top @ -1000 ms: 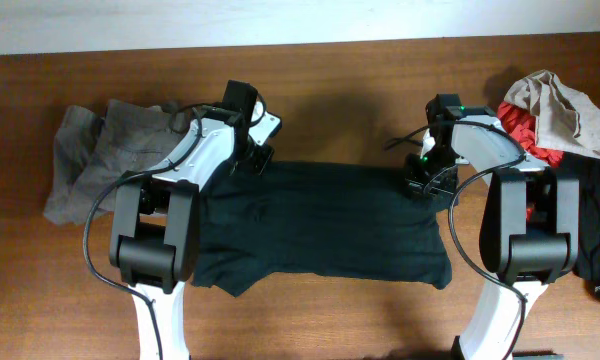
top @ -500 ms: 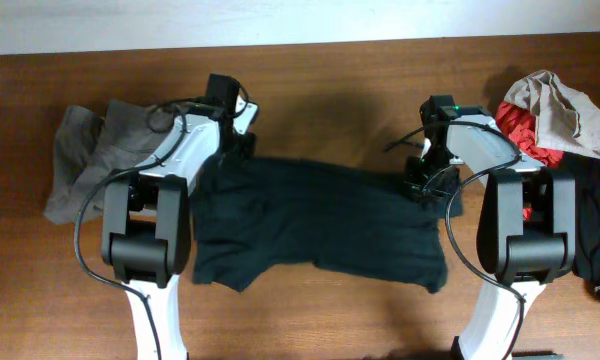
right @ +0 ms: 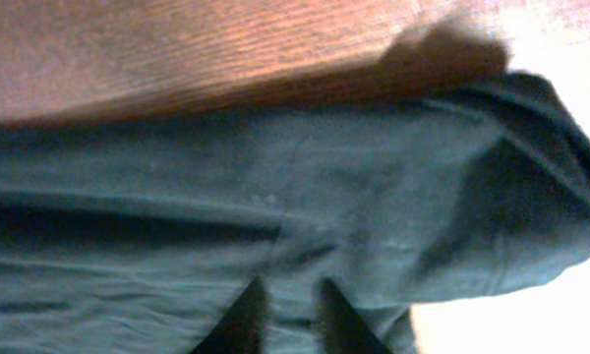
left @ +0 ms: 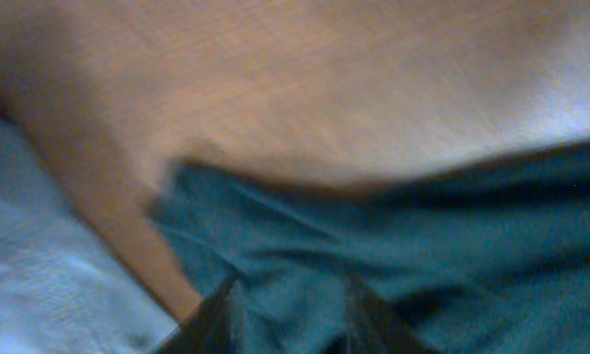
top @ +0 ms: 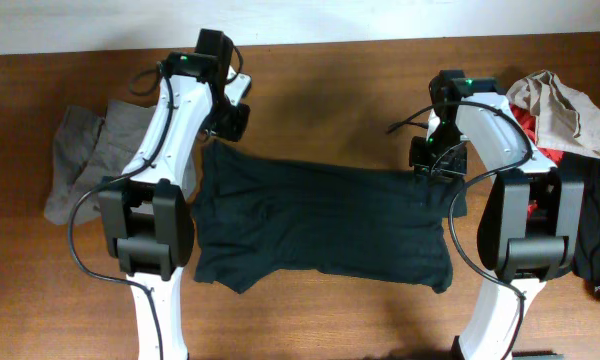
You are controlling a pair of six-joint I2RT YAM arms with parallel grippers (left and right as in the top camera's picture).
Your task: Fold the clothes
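Shirt (top: 320, 225): black, wrinkled, spread flat across centre of table (top: 330, 80).
Left gripper (top: 230, 120): upper left of frame, at shirt's upper-left corner; fingers parted, released, cloth lying below them.
Right gripper (top: 436, 160): at shirt's upper-right corner; fingers narrowly parted, released.
Trousers (top: 80, 160): grey, left edge of frame, near shirt.
Pile (top: 560, 115): beige, red and black pieces, right edge of frame.

Left hand (left: 293, 315) and right hand (right: 290, 313) reach forward, well apart, fingers slightly parted.
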